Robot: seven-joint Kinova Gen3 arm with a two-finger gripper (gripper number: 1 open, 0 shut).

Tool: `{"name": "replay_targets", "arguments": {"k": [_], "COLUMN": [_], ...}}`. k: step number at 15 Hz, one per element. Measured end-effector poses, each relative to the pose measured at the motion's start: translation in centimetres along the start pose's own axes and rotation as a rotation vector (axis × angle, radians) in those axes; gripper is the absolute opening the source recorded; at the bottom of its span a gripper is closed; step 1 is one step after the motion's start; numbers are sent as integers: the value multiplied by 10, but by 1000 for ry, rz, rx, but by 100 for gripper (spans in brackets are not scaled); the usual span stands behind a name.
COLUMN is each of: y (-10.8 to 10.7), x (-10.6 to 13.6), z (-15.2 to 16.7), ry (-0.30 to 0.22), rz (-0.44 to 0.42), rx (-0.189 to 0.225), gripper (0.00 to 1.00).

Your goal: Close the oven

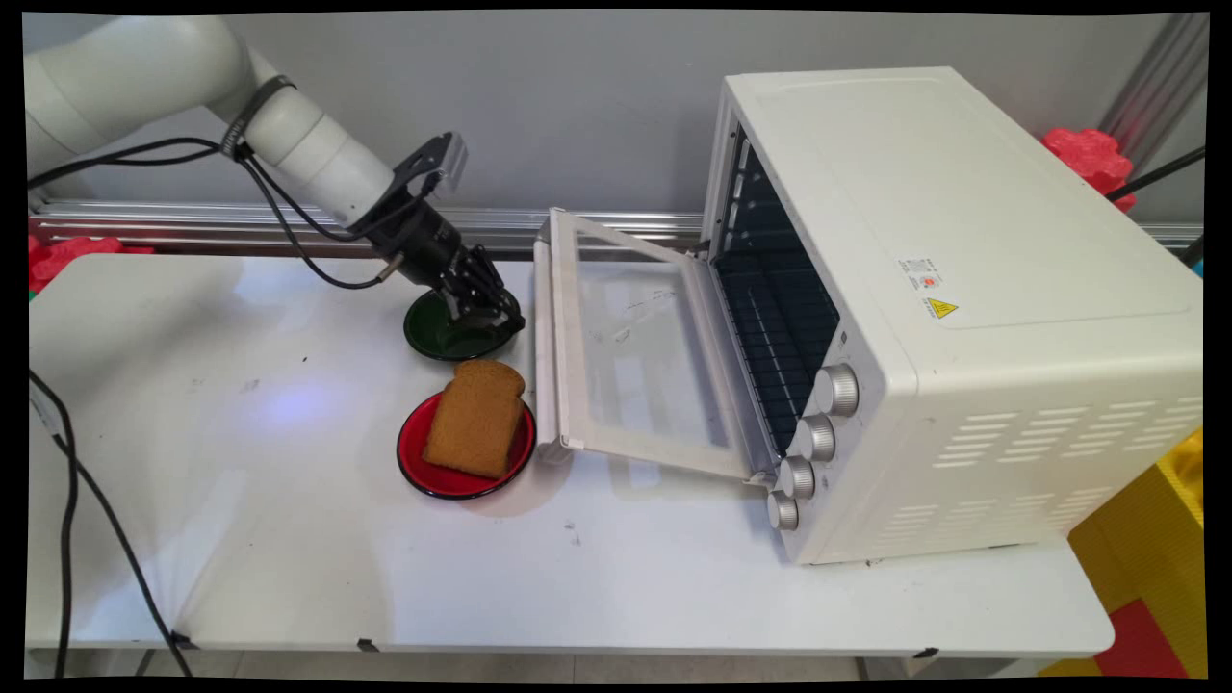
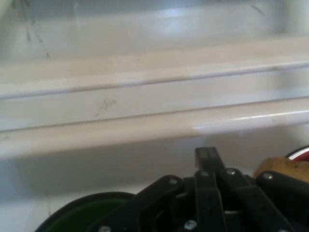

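- The gripper [image 1: 500,322] is low over the right edge of a green plate [image 1: 438,337], near the back of the white table [image 1: 289,539].
- In the hand view the fingers [image 2: 207,159] stand pressed together, with no gap between them, so the jaws are closed. Nothing is held between them.
- It is not possible to see if the fingertips touch the plate rim.
- Just in front of the green plate is a red plate [image 1: 416,452] with a slice of brown bread [image 1: 476,419] lying on it.
- Right of both plates stands a white toaster oven [image 1: 962,289]. Its glass door [image 1: 635,346] is folded down, and the door's handle edge is just beside the gripper.
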State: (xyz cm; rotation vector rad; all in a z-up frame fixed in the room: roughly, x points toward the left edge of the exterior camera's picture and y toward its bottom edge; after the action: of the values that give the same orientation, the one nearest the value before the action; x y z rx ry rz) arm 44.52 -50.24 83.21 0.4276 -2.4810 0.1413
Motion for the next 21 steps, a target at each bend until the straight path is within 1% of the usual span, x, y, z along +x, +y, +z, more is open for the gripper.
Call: {"name": "replay_targets", "arguments": {"k": [5,12,18,21], "y": [-5,-8,-6,-5], "x": [-1,-6,-6,-6], "z": [13,30,41,44], "ry": [1,-6,6,20], "rz": [10,38,48,45], "rx": [1,-12,-23,-29], "gripper": [0,0,0,0]}}
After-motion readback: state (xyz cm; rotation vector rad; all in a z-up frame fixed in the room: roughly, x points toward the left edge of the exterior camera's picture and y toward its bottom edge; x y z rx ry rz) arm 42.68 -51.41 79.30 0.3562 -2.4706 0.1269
